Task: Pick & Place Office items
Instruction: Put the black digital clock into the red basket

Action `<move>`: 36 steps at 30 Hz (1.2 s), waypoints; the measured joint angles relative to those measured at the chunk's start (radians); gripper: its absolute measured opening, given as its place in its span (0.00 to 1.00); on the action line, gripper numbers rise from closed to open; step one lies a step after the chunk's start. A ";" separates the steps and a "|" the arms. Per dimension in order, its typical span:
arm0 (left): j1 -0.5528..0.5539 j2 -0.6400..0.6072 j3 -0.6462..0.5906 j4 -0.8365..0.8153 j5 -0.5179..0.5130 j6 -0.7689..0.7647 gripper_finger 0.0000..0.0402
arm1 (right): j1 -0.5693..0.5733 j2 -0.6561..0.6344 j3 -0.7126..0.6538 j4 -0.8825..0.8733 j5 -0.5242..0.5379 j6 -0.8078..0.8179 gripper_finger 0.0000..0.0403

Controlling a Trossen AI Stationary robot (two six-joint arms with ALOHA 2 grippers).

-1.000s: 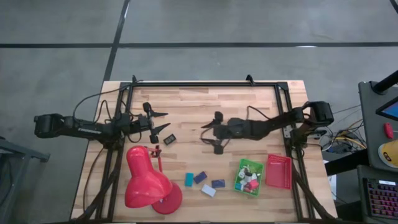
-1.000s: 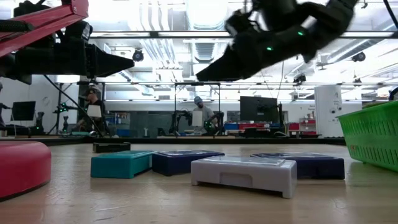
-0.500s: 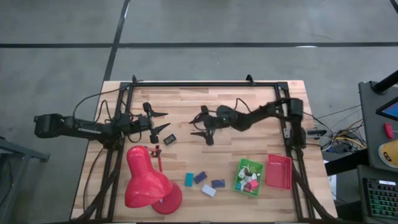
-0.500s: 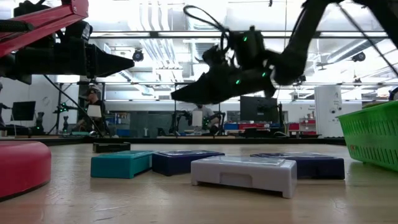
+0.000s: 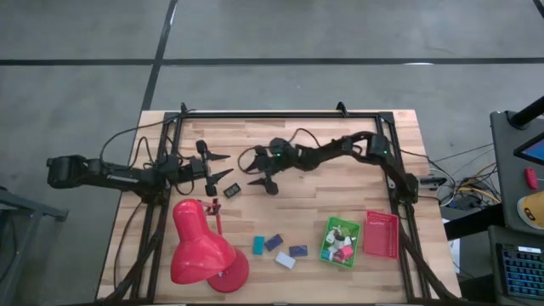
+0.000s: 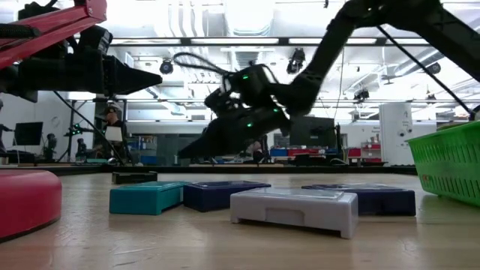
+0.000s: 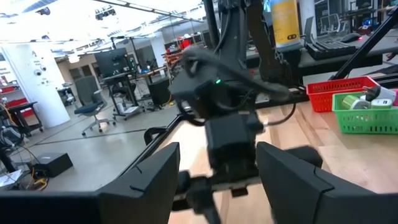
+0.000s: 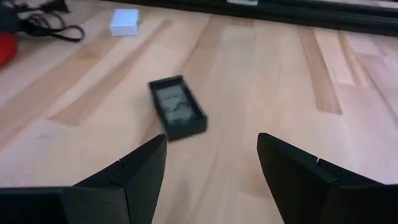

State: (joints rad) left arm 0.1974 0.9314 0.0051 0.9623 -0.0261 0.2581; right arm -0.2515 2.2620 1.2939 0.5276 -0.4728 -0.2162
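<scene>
**Right arm poised over the black block, both pincers empty**

High view: the right gripper (image 5: 258,170) reaches across the wooden table (image 5: 340,140) toward the left, fingers spread and holding nothing, just beside the black block (image 5: 231,190). The left gripper (image 5: 219,166) hangs at the table's left side, also parted and empty, close to the same block. Near the front edge lie a teal block (image 5: 258,246), a dark blue block (image 5: 273,242), a second dark blue block (image 5: 298,251) and a white block (image 5: 285,260). Right of them the green tray (image 5: 326,246) holds several small pieces, with the red tray (image 5: 381,235) beside it. The red desk lamp (image 5: 201,246) stands at front left.

Low view: the right gripper hovers above the table, clear of the wood, behind the row of blocks.

Left wrist view: the other arm's gripper fills the middle, between this arm's own spread fingers (image 7: 143,180).

Right wrist view: the black block lies flat on the wood ahead of the open fingers (image 8: 140,171), untouched; a small white cube (image 8: 124,21) sits farther off. No writing is legible on any item.
</scene>
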 joint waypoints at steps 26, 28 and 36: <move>0.000 0.002 0.000 -0.021 0.000 0.000 0.54 | 0.054 0.138 0.225 -0.137 -0.043 -0.107 0.62; 0.000 0.002 0.000 -0.021 0.000 0.000 0.54 | 0.054 0.138 0.225 -0.144 -0.043 -0.107 0.62; 0.000 0.002 0.000 -0.021 0.000 0.000 0.54 | 0.070 0.138 0.225 -0.189 -0.055 -0.125 0.61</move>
State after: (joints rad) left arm 0.1978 0.9329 0.0051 0.9409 -0.0261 0.2577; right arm -0.1819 2.4001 1.5188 0.3383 -0.5277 -0.3409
